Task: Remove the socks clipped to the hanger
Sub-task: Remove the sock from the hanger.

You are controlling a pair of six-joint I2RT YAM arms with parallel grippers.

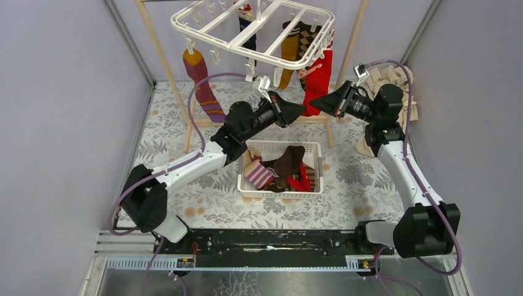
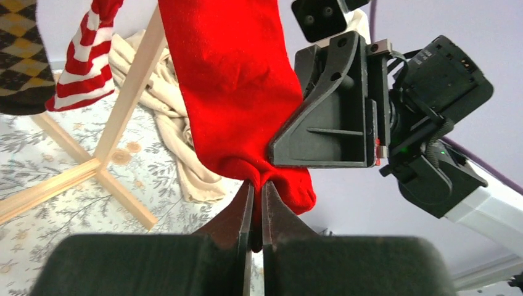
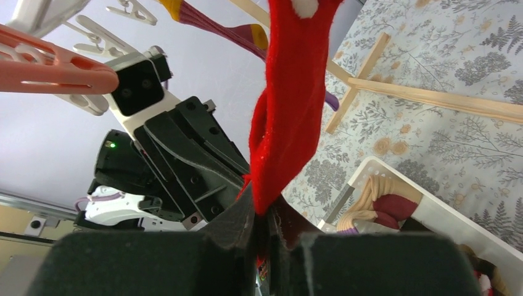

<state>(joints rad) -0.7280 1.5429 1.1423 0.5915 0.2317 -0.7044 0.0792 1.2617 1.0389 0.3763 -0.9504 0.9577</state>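
Nearest the arm bases, a white perforated basket (image 1: 280,144) sits on the floral-covered bench (image 1: 166,135). It holds loose socks, among them a brown sock (image 1: 287,163) and one with a purple-striped cuff (image 1: 259,174).

Above and just behind the basket, both arms meet from opposite sides at the lower end of a red sock (image 1: 319,80). The left fingers (image 2: 250,206) are pressed together, pinching the sock's toe from the side. The right fingers (image 3: 253,216) are likewise closed on the same sock's lower part, the fabric bunched between them. The two sets of fingers are very close together.

The red sock hangs down from the right side of the white hanger (image 1: 203,28), which hangs tilted within a wooden pole frame (image 1: 161,55). Beside the red sock hang a brown argyle sock (image 1: 304,40) and a mustard sock (image 1: 290,52). A navy sock (image 1: 247,34) hangs near the middle, and a purple-striped sock (image 1: 200,80) hangs at the left edge. A red-white striped sock (image 2: 86,68) dangles between the argyle and the red one.

Farthest back on the right lies a heap of cream cloth (image 1: 398,80).
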